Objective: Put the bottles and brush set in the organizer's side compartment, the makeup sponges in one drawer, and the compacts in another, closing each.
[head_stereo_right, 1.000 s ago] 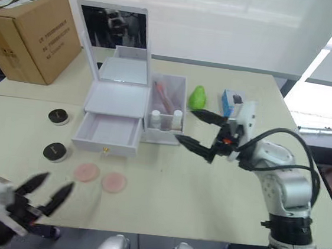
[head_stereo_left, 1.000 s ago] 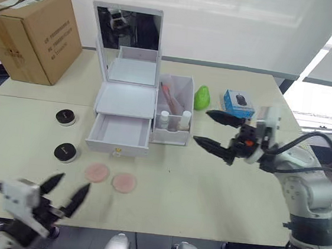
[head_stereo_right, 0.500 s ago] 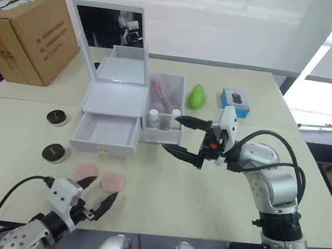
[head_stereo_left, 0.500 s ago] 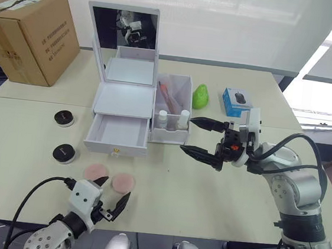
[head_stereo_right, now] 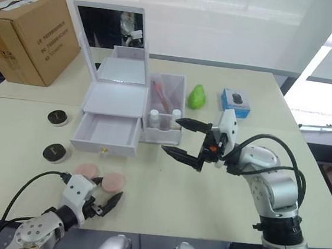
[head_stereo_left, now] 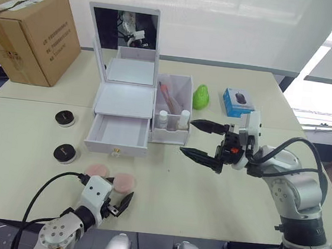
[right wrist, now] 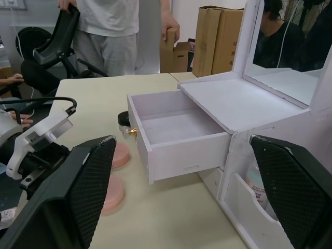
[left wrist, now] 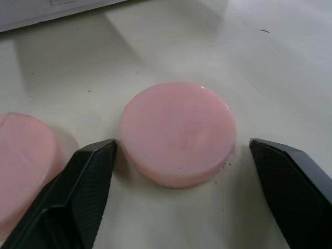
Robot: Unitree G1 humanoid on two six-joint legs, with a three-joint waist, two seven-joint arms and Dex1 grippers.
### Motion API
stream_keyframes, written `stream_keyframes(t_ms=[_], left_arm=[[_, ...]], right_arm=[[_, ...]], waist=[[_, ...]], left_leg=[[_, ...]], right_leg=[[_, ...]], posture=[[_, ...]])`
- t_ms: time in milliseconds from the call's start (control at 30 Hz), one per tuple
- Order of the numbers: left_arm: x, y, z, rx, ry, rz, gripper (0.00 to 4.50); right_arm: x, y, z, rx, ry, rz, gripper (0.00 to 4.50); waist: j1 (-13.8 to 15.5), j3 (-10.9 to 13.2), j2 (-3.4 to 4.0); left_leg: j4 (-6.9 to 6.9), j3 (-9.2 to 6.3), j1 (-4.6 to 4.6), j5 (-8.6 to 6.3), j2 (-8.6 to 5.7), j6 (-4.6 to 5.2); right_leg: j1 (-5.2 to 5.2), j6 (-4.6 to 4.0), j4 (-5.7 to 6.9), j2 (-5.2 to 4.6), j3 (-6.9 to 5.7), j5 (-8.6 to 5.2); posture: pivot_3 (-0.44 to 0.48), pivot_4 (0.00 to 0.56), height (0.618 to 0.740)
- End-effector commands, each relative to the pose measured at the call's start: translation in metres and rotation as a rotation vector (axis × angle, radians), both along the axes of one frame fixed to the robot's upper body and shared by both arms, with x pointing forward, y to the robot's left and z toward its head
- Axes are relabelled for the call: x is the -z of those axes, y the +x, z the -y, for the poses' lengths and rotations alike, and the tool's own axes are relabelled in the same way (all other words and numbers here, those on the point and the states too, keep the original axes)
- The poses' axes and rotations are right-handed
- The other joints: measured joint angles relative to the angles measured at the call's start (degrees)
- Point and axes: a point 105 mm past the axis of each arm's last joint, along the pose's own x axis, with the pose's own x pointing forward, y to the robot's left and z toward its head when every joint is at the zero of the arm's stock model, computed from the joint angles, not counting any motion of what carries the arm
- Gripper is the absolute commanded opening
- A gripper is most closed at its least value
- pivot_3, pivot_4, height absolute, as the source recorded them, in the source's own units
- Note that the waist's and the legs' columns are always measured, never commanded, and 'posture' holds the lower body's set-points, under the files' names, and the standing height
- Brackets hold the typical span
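Sponges first: at the counter's (head_stereo_left: pixel 218 195) near edge we see our left claw (left wrist: pixel 176 207) spread wide around the right-hand one of the two makeup sponges (left wrist: pixel 179 132), a flat pink disc lying on the surface. One black fingertip sits just beside the disc's rim on each side, and we cannot tell whether either one touches it. The other sponge (left wrist: pixel 23 155) lies just beside it, outside the claw, closer to the organizer's left end.

Beyond the sponges stands the organizer (head_stereo_left: pixel 126 99), white, with its mirror lid upright. Its lower drawer (head_stereo_left: pixel 119 134) is pulled out, with the gold knob facing the sponges. To the organizer's left, the two compacts (head_stereo_left: pixel 65 152) (head_stereo_left: pixel 65 117) lie flat on the counter, black lids up, well apart from one another.

The side compartment (head_stereo_left: pixel 173 110) forms the organizer's right part. Two small white-capped bottles (head_stereo_left: pixel 163 119) stand upright in its lower front section, and the brush set (head_stereo_left: pixel 168 96) leans tilted in the taller section behind them.

To the organizer's right, our right claw (head_stereo_left: pixel 203 141) hangs above the counter with its two fingers wide apart, holding nothing, its tips pointing towards the side compartment and near it.

Further out from the organizer, a green pear-shaped object (head_stereo_left: pixel 201 97) and a small blue box (head_stereo_left: pixel 238 102) rest near the counter's far edge. A brown cardboard box (head_stereo_left: pixel 33 33) stands to the left of the mirror lid.
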Motion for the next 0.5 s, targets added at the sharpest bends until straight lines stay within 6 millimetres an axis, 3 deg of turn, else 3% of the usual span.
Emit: stream_keyframes(t_ms=[33, 133, 267, 500], left_arm=[[-0.009, 0.002, 0.005, 0.022, -0.030, 0.041, 2.97], [-0.017, 0.003, 0.002, 0.016, -0.022, 0.086, 2.96], [-0.048, -0.005, -0.006, 0.033, -0.067, 0.207, 2.96], [-0.083, -0.034, -0.060, 0.005, 0.004, 0.192, 2.96]], right_arm=[[-0.011, -0.004, 0.003, 0.008, 0.003, 0.046, 4.50], [-0.010, -0.004, 0.004, 0.015, 0.001, 0.042, 4.50], [-0.007, -0.004, 0.003, 0.018, -0.006, 0.035, 4.50], [-0.007, 0.000, 0.001, 0.014, -0.013, 0.036, 4.50]], waist=[[0.0, 0.0, 0.00], [0.0, 0.0, 0.00], [-0.1, 0.0, -0.02], [-0.1, 0.0, 0.03]], left_leg=[[0.00, 0.00, 0.00, 0.00, 0.00, 0.00], [0.00, 0.00, 0.00, 0.00, 0.00, 0.00], [0.00, -0.01, 0.05, 0.00, 0.02, 0.00], [-0.04, 0.03, 0.07, 0.00, 0.04, -0.01]], right_leg=[[0.01, 0.00, 0.00, 0.01, 0.01, 0.00], [0.09, 0.00, 0.02, 0.01, 0.02, 0.00], [0.25, 0.00, 0.00, 0.03, 0.03, 0.00], [-0.08, -0.01, -0.01, 0.02, 0.06, -0.01]], posture=[[0.000, 0.150, 0.722], [0.000, 0.150, 0.722], [0.000, 0.150, 0.722], [0.000, 0.150, 0.722]])
